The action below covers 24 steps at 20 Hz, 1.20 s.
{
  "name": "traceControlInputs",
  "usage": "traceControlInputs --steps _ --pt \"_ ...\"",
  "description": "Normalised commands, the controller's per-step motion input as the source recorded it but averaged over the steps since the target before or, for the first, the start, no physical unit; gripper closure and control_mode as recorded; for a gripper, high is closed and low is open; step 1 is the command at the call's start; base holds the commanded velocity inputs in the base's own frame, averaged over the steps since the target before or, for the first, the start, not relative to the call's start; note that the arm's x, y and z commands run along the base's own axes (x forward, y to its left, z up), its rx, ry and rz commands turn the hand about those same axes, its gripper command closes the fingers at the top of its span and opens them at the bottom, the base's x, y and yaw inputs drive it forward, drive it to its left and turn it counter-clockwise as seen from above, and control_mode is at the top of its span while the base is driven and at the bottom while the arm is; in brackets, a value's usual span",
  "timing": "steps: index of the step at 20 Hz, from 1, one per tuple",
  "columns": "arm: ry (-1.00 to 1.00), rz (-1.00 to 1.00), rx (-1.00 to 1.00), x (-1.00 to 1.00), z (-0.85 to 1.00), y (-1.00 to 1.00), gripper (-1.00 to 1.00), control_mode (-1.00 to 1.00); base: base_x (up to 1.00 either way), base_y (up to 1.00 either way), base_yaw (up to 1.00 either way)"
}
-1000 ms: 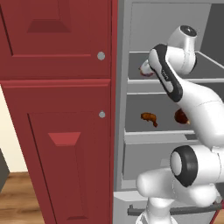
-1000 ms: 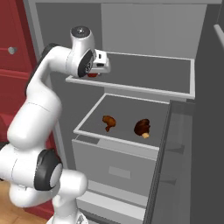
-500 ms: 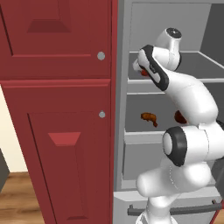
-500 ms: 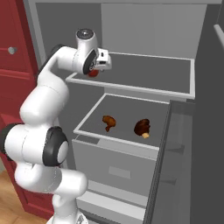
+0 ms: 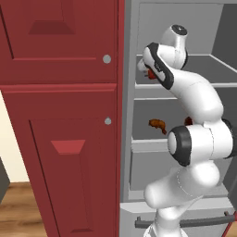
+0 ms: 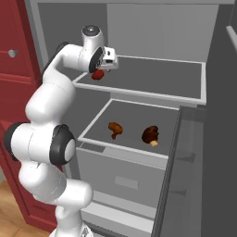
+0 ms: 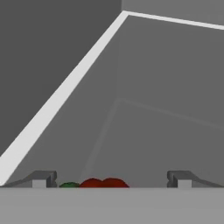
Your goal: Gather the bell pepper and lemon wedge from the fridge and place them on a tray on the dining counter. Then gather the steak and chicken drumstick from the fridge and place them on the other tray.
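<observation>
The red bell pepper [image 6: 97,75] lies at the front left of the fridge's upper shelf [image 6: 152,78]; in the left base view the bell pepper [image 5: 150,74] peeks out beside the arm. My gripper [image 7: 111,179] is open just above it, and the pepper's red top with its green stem [image 7: 103,183] sits between the fingertips [image 7: 43,178] at the bottom edge. From the right, the gripper [image 6: 102,67] hangs over the pepper. On the shelf below lie an orange-brown chicken drumstick [image 6: 115,129] and a darker steak [image 6: 150,134]. The lemon wedge and the trays are out of view.
The fridge's open door [image 6: 185,176] stands at the right, close to the lower shelf. Red cabinet doors [image 5: 60,115] fill the wall left of the fridge. The drumstick [image 5: 157,124] also shows from the left, the steak [image 5: 188,121] half behind my arm.
The arm has swung its elbow and upper joints left, toward the shelf's front corner. The hand stayed over the pepper and the jaws stayed open. The food has not moved.
</observation>
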Motion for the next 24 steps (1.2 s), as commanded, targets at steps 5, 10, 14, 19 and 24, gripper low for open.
traceControlInputs --steps 5,10,14,19,24 --pt "0.00 0.00 -0.05 -0.05 -0.45 0.27 -1.00 -1.00 0.00 0.00 0.00" --pt "0.00 0.00 -0.03 -0.07 -0.41 0.05 -1.00 -1.00 0.00 0.00 0.00" --pt "0.00 0.00 -0.01 -0.23 -0.49 0.00 -1.00 -1.00 0.00 0.00 0.00" --pt "0.00 0.00 0.00 -0.17 -0.56 0.00 -1.00 -1.00 0.00 0.00 0.00" --pt "-0.04 0.00 0.00 0.11 -0.39 0.01 1.00 -1.00 0.00 0.00 0.00"
